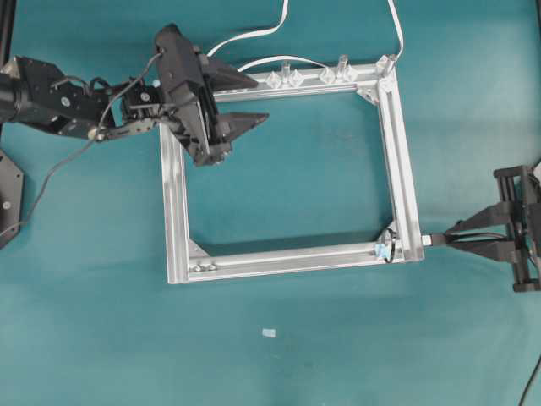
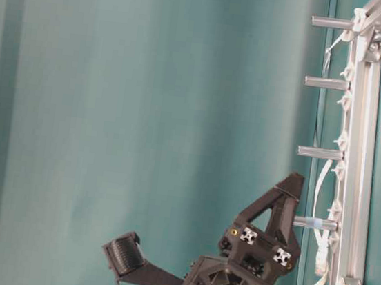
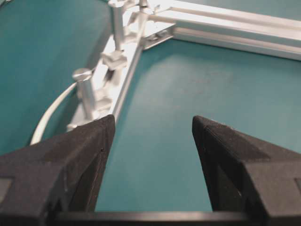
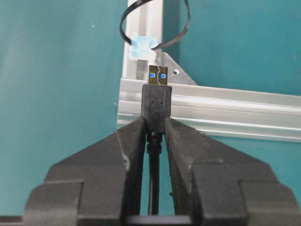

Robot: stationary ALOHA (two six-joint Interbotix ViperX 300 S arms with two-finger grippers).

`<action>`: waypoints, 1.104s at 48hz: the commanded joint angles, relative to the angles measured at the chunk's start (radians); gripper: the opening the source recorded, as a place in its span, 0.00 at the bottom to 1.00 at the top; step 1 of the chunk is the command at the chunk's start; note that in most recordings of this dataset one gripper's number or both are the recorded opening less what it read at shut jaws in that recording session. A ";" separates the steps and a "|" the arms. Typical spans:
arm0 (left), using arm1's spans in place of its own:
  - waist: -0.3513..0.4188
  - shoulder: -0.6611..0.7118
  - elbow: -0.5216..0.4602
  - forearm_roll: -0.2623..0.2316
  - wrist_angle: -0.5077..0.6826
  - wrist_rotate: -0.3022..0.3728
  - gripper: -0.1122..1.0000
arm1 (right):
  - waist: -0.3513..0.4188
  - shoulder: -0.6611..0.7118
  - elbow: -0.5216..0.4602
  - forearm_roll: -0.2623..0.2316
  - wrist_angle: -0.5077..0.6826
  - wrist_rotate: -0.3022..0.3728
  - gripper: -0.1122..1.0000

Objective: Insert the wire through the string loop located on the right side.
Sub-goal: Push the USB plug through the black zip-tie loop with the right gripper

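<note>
**Inspector A:** Where did the wire sit relative to the right hand?

**Inspector B:** The right hand [image 4: 155, 136] was closed on the thin black wire [image 4: 154, 188] just behind its dark plug with the silvery tip [image 4: 157, 94]. The plug projected past the fingertips, pointing at the square aluminium frame [image 4: 225, 113]. In the overhead view this hand [image 1: 452, 238] stood just outside the frame's lower right corner, plug tip close to the outer rail.

**Inspector A:** And the string loop?

**Inspector B:** The thin dark string loop [image 4: 155, 21], with a pale bluish-clear piece at its base [image 4: 142, 46], was fixed at that same corner, beyond the rail from the plug. The rail lay between plug and loop; the plug had not entered the loop.

**Inspector A:** The other hand?

**Inspector B:** The left hand [image 3: 153, 136] was spread wide and held nothing, hovering over the frame's upper left corner above the teal table [image 1: 296, 355]. Upright metal posts [image 3: 85, 92] and a white cable [image 3: 47, 117] lined the top rail, well apart from the loop.
</note>
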 commanded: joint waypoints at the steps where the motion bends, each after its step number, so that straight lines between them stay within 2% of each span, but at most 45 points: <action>1: -0.014 -0.037 -0.018 0.003 0.000 -0.003 0.72 | -0.002 0.012 -0.028 -0.002 -0.002 0.000 0.28; 43: -0.060 -0.038 -0.026 0.003 0.015 0.002 0.72 | -0.075 0.230 -0.166 -0.008 0.002 -0.002 0.28; 53: -0.066 -0.038 -0.023 0.003 0.015 0.003 0.72 | -0.086 0.284 -0.206 -0.021 0.002 -0.002 0.28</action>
